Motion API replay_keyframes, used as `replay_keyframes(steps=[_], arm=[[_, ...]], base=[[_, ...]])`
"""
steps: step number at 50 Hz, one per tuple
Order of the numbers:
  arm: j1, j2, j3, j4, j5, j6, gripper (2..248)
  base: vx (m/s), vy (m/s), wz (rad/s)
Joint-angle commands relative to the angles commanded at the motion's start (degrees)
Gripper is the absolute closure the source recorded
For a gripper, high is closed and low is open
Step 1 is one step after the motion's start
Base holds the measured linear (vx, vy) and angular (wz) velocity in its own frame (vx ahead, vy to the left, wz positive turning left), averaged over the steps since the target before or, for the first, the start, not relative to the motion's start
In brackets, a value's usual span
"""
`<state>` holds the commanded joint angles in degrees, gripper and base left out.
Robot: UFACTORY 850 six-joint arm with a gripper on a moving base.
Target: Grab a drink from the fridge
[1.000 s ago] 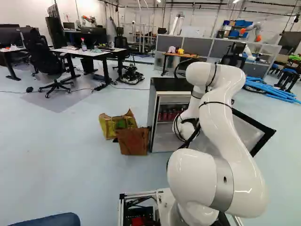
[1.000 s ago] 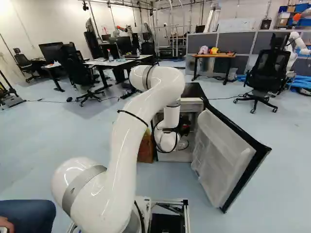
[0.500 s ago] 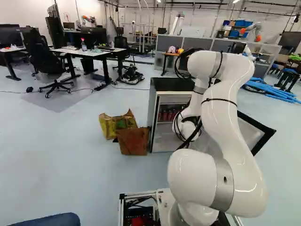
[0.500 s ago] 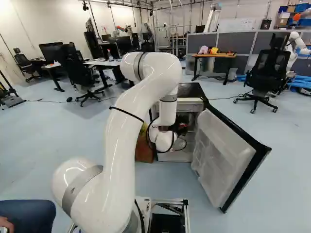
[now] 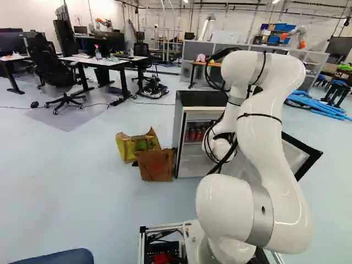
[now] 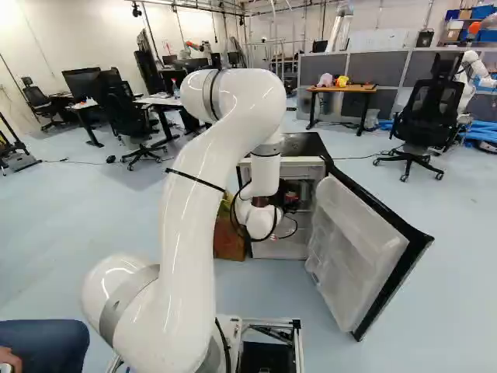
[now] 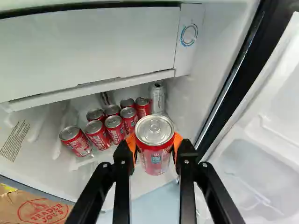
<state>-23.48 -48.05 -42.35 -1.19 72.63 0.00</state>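
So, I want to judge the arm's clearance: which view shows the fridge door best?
The right base view: the open fridge door stands unblocked there, its inner side showing from top to foot. In the left base view the arm hides much of it; the wrist view shows just part of its inner side, close up.

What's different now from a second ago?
The arm's elbow has risen and drawn back a little from the fridge. The hand grips a red can; earlier pictures don't show when it took hold. The fridge, its open door and the bags stayed put.
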Motion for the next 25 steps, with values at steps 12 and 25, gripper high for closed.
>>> replay_keyframes(steps=[12, 25], arm=[[0.0, 2.21, 1.14, 0.0, -1.96, 0.0, 153], [0.03, 5.15, 3.25, 0.0, -4.45, 0.0, 153]], base=[[0.0, 0.0, 0.0], [0.0, 0.0, 0.0]])
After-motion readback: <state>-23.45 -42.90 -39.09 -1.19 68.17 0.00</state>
